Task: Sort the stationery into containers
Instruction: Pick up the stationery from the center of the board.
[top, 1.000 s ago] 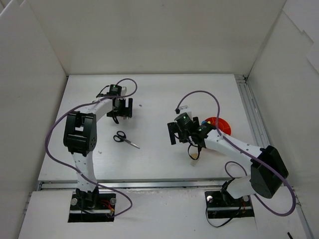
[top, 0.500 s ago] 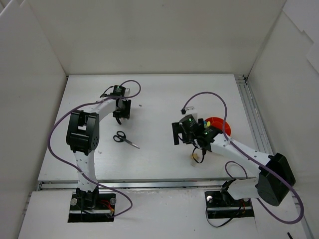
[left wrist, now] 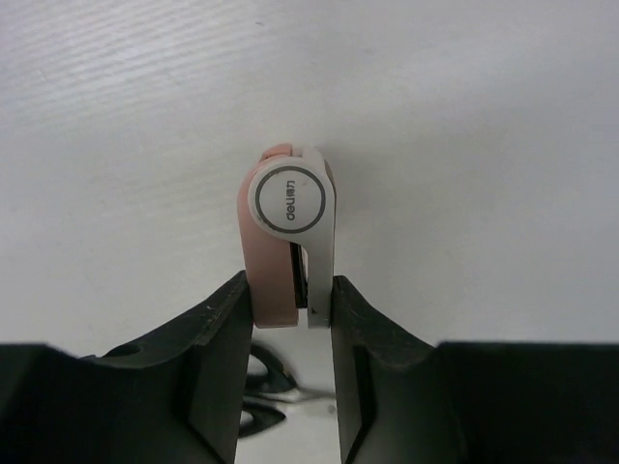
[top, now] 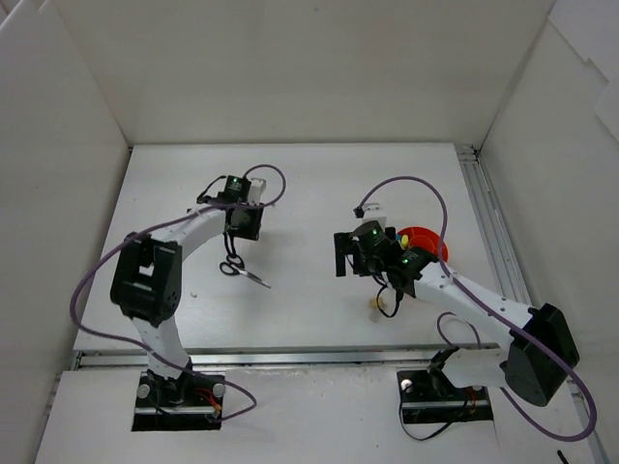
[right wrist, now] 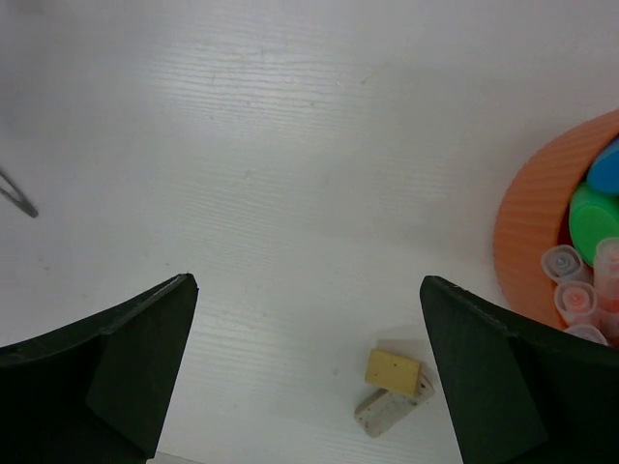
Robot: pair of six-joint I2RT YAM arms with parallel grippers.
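Firmly, we pinch the pink and white clip [left wrist: 280, 242] in the left gripper [left wrist: 288, 286], over the left half of the table [top: 319, 174], toward its far edge.
We judge it light, hard, slick plastic, so the narrow jaws take its flat sides below the round cap; the right gripper [right wrist: 307, 285] gapes wide and empty above two erasers [right wrist: 392, 370], beside the orange pot [right wrist: 527, 222].
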